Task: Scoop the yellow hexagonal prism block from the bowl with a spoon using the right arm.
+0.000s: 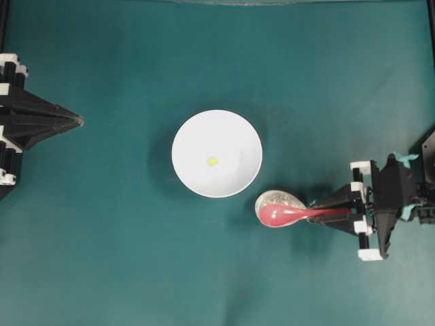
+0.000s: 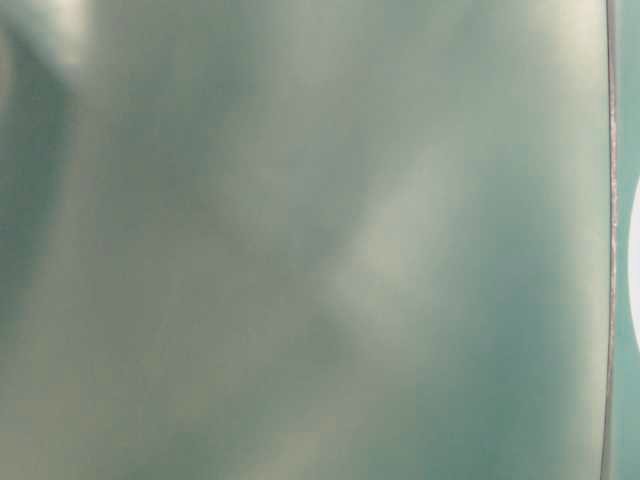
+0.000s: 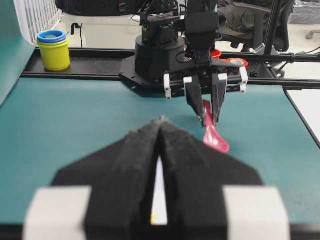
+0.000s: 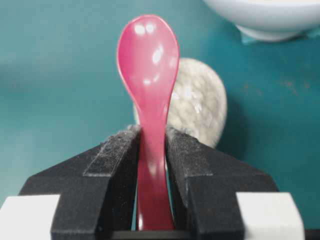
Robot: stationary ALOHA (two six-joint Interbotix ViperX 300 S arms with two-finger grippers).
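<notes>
The white bowl (image 1: 234, 132) stands mid-table with the tiny yellow block (image 1: 213, 161) lying inside it. My right gripper (image 1: 321, 208) is shut on the handle of the pink-red spoon (image 1: 280, 216), to the right of the bowl. In the right wrist view the fingers (image 4: 116, 152) clamp the spoon (image 4: 148, 60) with its scoop pointing forward, and the bowl's base (image 4: 265, 20) is at the top right. My left gripper (image 1: 78, 121) is shut and empty at the far left, pointing at the bowl. In the left wrist view its tips (image 3: 160, 122) meet, and the spoon (image 3: 216, 140) shows beyond them.
A speckled egg-shaped spoon rest (image 1: 280, 199) lies under the spoon's scoop, just right of the bowl; it also shows in the right wrist view (image 4: 200, 107). Stacked yellow and blue cups (image 3: 53, 49) stand beyond the table's far edge. The table-level view is a blur.
</notes>
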